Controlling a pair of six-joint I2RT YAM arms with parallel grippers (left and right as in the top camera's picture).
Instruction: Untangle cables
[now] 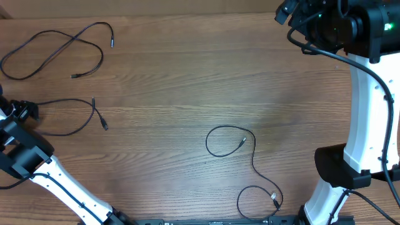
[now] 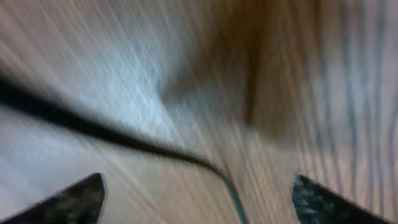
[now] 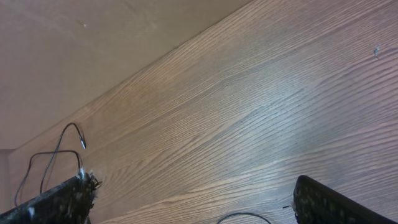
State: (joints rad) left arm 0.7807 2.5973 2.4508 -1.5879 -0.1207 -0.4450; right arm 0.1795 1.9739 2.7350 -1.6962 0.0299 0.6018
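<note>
The cables (image 1: 69, 100) lie on the wooden surface (image 1: 187, 81), and none of them touches another. The far cable (image 1: 75, 39) loops at the far left. The left cable (image 2: 124, 140) sits at the left side. The near cable (image 1: 253, 156) curls near the middle.

The left end effector (image 2: 199, 199) is wide open, low over the left cable, holding nothing. The right end effector (image 3: 193, 199) is open and empty too, up high.

If the left one drags its cable away, it could slide onto the far cable and make a knot. A thin cord can also slip out of a pinch.
</note>
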